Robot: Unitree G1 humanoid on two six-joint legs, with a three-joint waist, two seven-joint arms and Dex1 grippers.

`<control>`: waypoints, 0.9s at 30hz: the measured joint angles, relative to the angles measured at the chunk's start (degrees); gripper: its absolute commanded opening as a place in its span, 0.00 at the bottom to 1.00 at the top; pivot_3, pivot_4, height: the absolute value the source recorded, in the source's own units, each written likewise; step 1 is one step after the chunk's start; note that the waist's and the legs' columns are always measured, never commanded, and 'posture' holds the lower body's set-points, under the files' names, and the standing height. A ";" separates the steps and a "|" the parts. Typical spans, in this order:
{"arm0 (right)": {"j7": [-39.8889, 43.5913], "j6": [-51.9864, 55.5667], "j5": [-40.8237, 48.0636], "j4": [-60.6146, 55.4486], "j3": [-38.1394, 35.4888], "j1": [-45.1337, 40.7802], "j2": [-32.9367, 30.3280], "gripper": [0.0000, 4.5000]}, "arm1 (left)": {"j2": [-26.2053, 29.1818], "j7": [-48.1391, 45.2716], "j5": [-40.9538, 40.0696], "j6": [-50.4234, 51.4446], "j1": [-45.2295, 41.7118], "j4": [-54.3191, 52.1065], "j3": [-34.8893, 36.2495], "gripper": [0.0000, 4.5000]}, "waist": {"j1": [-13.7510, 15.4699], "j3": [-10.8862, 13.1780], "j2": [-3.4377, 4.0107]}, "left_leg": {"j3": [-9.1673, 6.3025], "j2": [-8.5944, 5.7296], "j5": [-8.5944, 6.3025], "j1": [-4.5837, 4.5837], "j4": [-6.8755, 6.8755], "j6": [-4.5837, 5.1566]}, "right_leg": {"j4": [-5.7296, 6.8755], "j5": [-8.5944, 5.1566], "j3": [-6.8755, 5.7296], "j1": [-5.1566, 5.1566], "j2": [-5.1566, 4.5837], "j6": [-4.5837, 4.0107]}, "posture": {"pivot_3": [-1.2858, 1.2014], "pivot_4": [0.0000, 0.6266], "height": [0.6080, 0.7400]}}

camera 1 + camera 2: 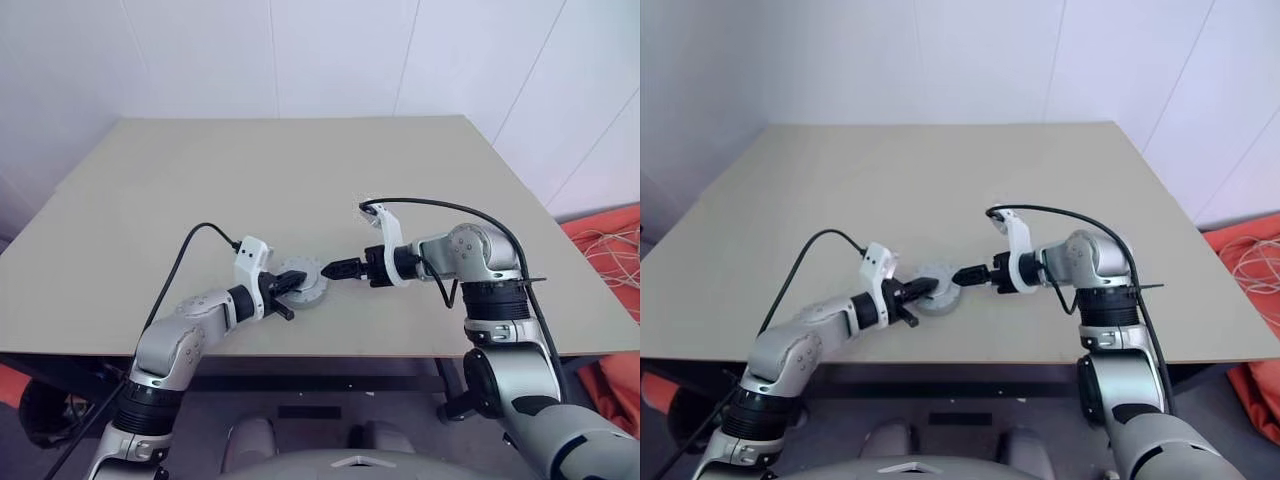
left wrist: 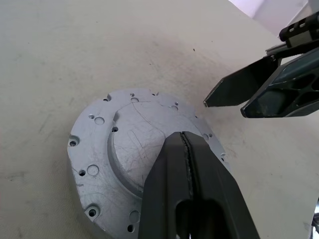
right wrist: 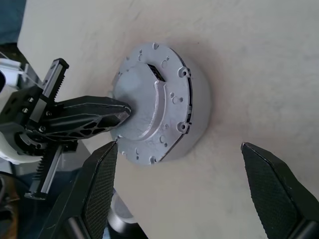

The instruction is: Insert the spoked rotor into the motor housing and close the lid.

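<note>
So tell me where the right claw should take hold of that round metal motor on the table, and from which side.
Grip the motor across its outer rim, coming down from above on the side away from the left claw. It lies flat, the raised centre is smooth and low, and the shut left claw rests on that centre. The right claw, wide open, probably spans the rim.

One table (image 1: 300, 190) stands here, and on it one round grey metal motor part (image 2: 114, 149), a flat disc with a raised centre and small holes around its rim. Two robot grippers are over it: one left gripper (image 2: 185, 142), one right gripper (image 3: 179, 149). Each gripper has two black fingers, four in all.
</note>
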 measured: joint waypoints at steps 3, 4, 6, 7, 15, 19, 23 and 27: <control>-4.36 0.01 3.76 4.42 -2.87 -0.96 1.38 0.99 | -0.01 0.00 0.00 0.00 0.11 -0.10 0.01 0.00 | 0.06 -0.01 0.03 | 0.00 0.00 0.03 -0.01 -0.06 -0.06 | 0.00 0.00 0.00 -0.03 0.00 0.00 | 0.52 0.00 1.00; -6.50 0.01 5.54 6.57 -4.49 -1.46 2.07 0.99 | -0.03 0.00 0.00 0.00 0.13 -0.13 0.00 0.00 | 0.06 -0.01 0.03 | 0.00 0.00 0.04 -0.02 -0.07 -0.08 | 0.00 0.00 -0.01 -0.04 0.01 0.00 | 0.52 0.00 1.00; -9.75 0.01 7.97 9.16 -6.47 -1.85 2.82 0.99 | -0.07 0.00 -0.01 0.00 0.19 -0.26 -0.02 0.00 | 0.07 -0.01 0.03 | 0.01 -0.01 0.05 -0.02 -0.08 -0.08 | 0.00 0.00 -0.01 -0.05 0.00 0.00 | 0.52 0.00 1.00; -11.62 0.01 9.28 10.21 -7.29 -1.90 3.15 0.99 | -0.08 0.00 -0.02 0.00 0.21 -0.41 -0.02 0.00 | 0.08 -0.01 0.04 | 0.01 -0.01 0.05 -0.03 -0.09 -0.08 | 0.00 0.00 -0.01 -0.05 0.00 0.00 | 0.52 0.00 1.00; -21.57 0.02 16.63 12.62 -8.87 -1.90 4.13 0.99 | -0.18 0.15 -0.02 0.01 0.39 -0.84 0.03 0.00 | 0.09 -0.01 0.06 | 0.02 -0.01 0.05 -0.05 -0.10 -0.09 | -0.01 0.00 -0.01 -0.08 0.00 0.01 | 0.52 0.00 1.00; -25.35 0.02 20.11 14.46 -10.63 -1.82 4.57 0.99 | -0.18 0.15 -0.03 0.02 0.45 -0.92 0.06 0.00 | 0.10 -0.01 0.06 | 0.02 -0.02 0.06 -0.07 -0.12 -0.10 | -0.02 -0.01 -0.01 -0.11 0.01 0.02 | 0.52 0.00 1.00; -28.51 0.02 24.08 16.57 -12.65 -1.39 5.96 0.99 | -0.21 0.15 -0.04 0.02 0.45 -0.94 0.06 0.00 | 0.09 -0.02 0.07 | 0.02 -0.02 0.06 -0.09 -0.12 -0.11 | -0.02 -0.01 -0.02 -0.13 0.00 0.03 | 0.52 0.00 1.00; -32.59 0.00 27.83 18.86 -15.82 -0.86 6.87 0.99 | -0.24 0.16 -0.05 0.02 0.50 -0.97 0.07 0.00 | 0.10 -0.02 0.06 | 0.03 -0.02 0.06 -0.12 -0.13 -0.11 | -0.02 -0.02 -0.02 -0.16 0.01 0.04 | 0.52 0.00 1.00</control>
